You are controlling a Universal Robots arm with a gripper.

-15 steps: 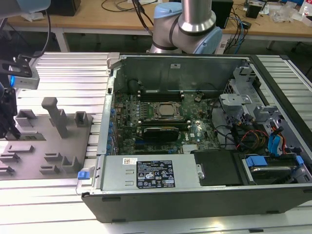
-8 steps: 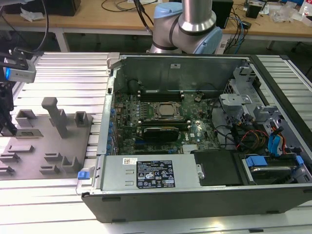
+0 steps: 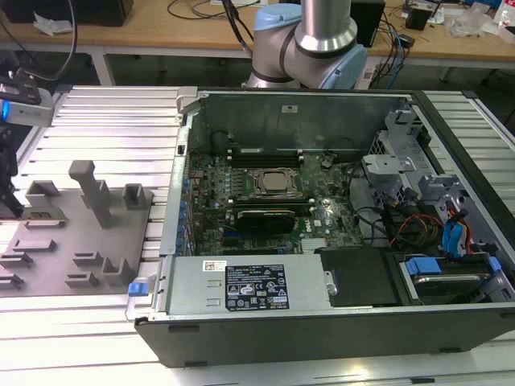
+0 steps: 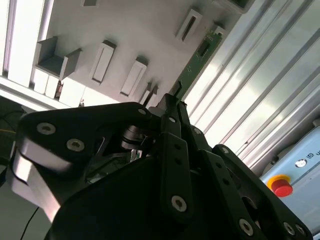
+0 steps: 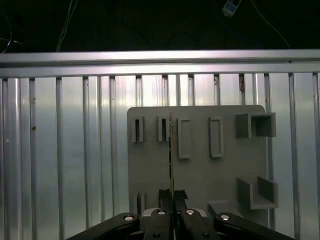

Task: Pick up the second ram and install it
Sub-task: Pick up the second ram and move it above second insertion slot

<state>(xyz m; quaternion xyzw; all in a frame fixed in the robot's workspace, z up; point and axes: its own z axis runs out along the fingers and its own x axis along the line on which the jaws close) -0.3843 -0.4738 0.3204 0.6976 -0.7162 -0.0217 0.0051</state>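
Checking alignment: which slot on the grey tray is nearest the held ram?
In the first wrist view, the narrow dark slot bordering the two wider frames; the ram in the gripper runs beside it.

Gripped end of ram (image 4: 202, 56) hidden behind jaws; arm (image 3: 325, 28) cut by exterior view's edge.

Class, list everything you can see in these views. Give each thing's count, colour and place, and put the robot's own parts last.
ram: one, green, held by the gripper, over the tray.
tray: one, grey, slotted, on the table at the exterior view's left.
case: one, black and grey, open, on the table to the exterior view's right of the tray.
processor: one, silver, inside the case.
button: one, red, on a pale box.
table: one, silver, ribbed, under tray and case.
arm: one, silver and blue, behind the case.
gripper: one, black, jaws shut on the ram.
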